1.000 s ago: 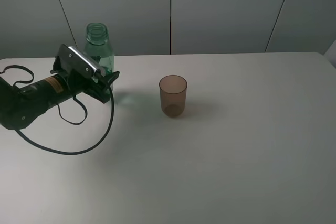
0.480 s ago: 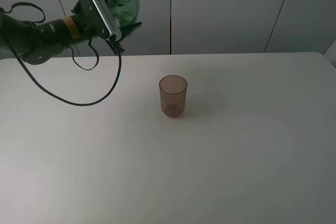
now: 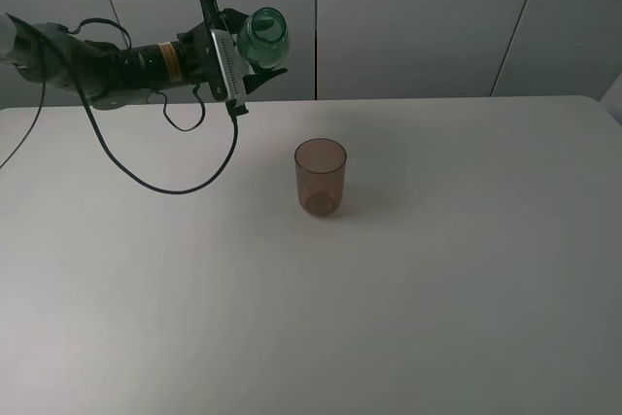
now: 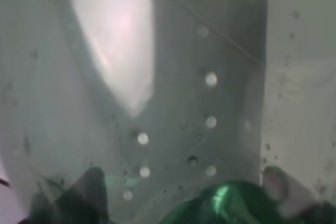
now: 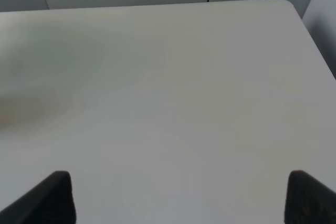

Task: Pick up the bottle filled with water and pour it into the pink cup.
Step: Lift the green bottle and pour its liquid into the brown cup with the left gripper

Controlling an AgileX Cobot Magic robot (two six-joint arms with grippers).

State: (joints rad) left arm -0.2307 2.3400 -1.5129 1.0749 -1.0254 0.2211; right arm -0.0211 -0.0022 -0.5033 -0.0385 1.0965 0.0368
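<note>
My left gripper (image 3: 248,51) is shut on the bottle (image 3: 263,35), a translucent green one held high above the table's back left. The bottle is tipped over, its open neck pointing right toward the pink cup (image 3: 321,177). The cup stands upright on the table, below and to the right of the bottle's mouth, and looks empty. In the left wrist view the bottle (image 4: 157,103) shows only at the bottom edge, with the left gripper (image 4: 184,198) closed around it. My right gripper (image 5: 184,198) shows only in its own wrist view, open over bare table.
The white table (image 3: 437,289) stretches to the front and right of the cup. A black cable (image 3: 185,182) loops down from the left arm to just above the tabletop. Grey wall panels (image 3: 418,17) stand behind the table's far edge.
The left arm lifted the bottle off the table at the back left, carried it up and to the right, and tipped it from upright toward the cup. The cup stayed put.
</note>
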